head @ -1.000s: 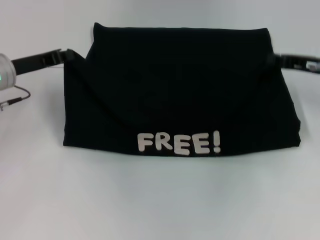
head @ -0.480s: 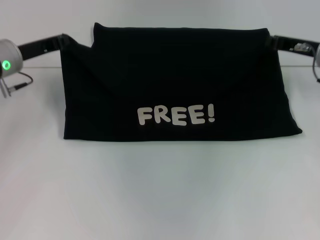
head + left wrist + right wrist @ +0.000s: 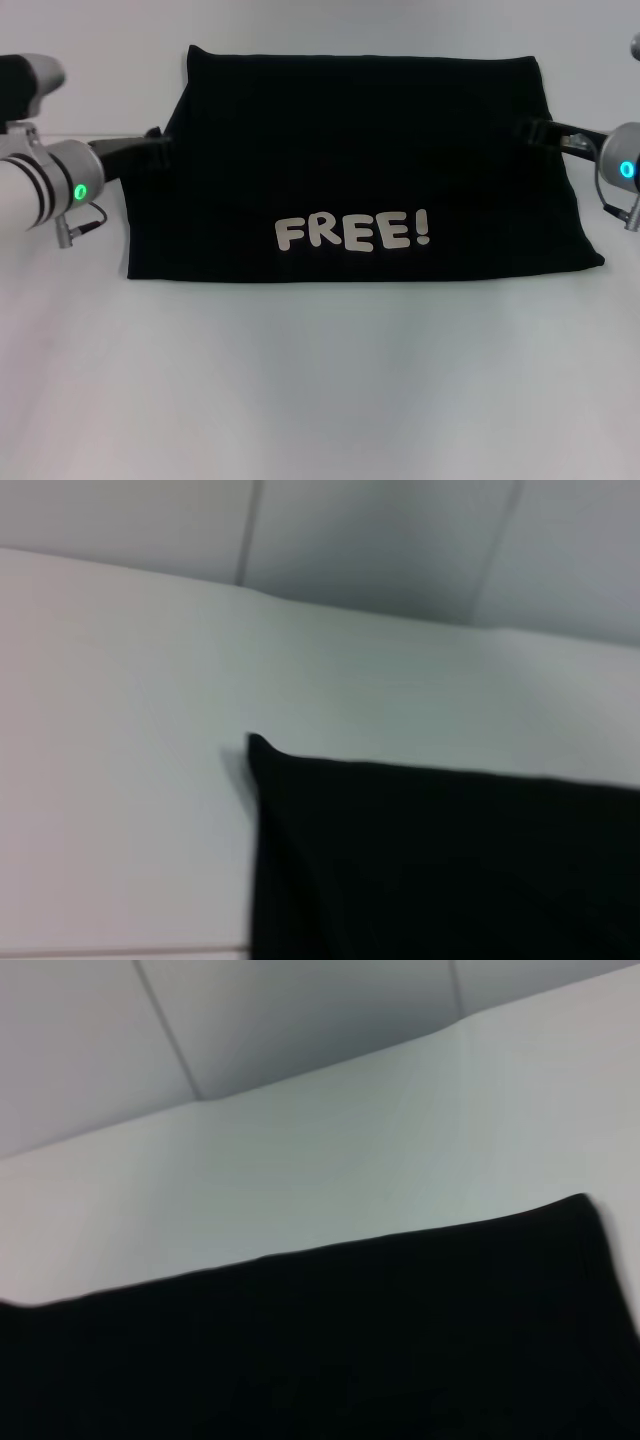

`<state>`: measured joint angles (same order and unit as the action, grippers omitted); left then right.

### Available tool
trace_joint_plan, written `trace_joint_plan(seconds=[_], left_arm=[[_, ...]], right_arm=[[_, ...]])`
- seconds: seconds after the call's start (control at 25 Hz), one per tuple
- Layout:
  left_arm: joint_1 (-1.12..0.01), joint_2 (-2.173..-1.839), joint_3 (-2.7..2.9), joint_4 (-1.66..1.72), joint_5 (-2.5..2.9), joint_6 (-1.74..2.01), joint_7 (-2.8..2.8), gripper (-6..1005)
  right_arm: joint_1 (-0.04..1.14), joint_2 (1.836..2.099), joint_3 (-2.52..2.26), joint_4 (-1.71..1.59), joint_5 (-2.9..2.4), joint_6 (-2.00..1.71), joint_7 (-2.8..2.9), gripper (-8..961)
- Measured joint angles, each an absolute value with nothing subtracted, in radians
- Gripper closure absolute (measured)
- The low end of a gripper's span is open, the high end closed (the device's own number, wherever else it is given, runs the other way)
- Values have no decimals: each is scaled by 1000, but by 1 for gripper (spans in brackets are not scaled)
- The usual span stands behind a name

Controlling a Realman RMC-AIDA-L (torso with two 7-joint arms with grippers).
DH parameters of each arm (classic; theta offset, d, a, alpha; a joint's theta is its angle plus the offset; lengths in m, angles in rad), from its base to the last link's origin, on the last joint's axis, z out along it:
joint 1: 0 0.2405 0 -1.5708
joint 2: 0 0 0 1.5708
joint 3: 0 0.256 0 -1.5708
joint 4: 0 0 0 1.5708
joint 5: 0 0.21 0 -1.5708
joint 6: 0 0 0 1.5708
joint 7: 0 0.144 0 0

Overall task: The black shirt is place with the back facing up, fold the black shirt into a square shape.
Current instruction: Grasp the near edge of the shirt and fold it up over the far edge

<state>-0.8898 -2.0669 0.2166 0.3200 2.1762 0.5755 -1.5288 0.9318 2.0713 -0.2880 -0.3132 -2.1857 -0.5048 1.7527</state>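
Note:
The black shirt lies on the white table as a wide folded rectangle, with white "FREE!" lettering near its front edge. My left gripper is at the shirt's left edge, about halfway back, its dark tip merging with the fabric. At the right edge, at about the same depth, is my right gripper. The left wrist view shows one corner of the shirt on the table. A long edge and a corner of the shirt show in the right wrist view. Neither wrist view shows fingers.
The white table stretches bare in front of the shirt and on both sides. Behind it a pale panelled wall meets the table's far edge. Both silver forearms, the left with a green light and the right with a blue one, reach in from the sides.
The lettering and front edge shifted back from a second ago and the fabric settled flat. Both grippers then came down at the shirt's sides.

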Motion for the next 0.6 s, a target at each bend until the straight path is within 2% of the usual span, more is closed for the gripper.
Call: trace_joint_plan(seconds=[0.08, 0.2, 0.32, 0.52, 0.6], left_arm=[[-891, -2068, 251, 315, 2176, 570, -1526, 871], [-894, -2068, 266, 318, 2175, 551, -1526, 774], [-901, -2063, 266, 324, 2175, 540, -1529, 654], [-907, -2061, 290, 345, 2186, 549, -1571, 459], [-901, -2062, 330, 364, 2197, 579, -1636, 383]], right_arm=[[923, 2077, -288, -327, -2158, -500, 1742, 849], [903, 2085, -288, -345, -2050, -495, 1672, 748], [882, 2081, -288, -347, -1902, -498, 1570, 647], [865, 2071, -288, -347, -1799, -501, 1490, 394], [862, 2067, -289, -347, -1797, -503, 1489, 362]])
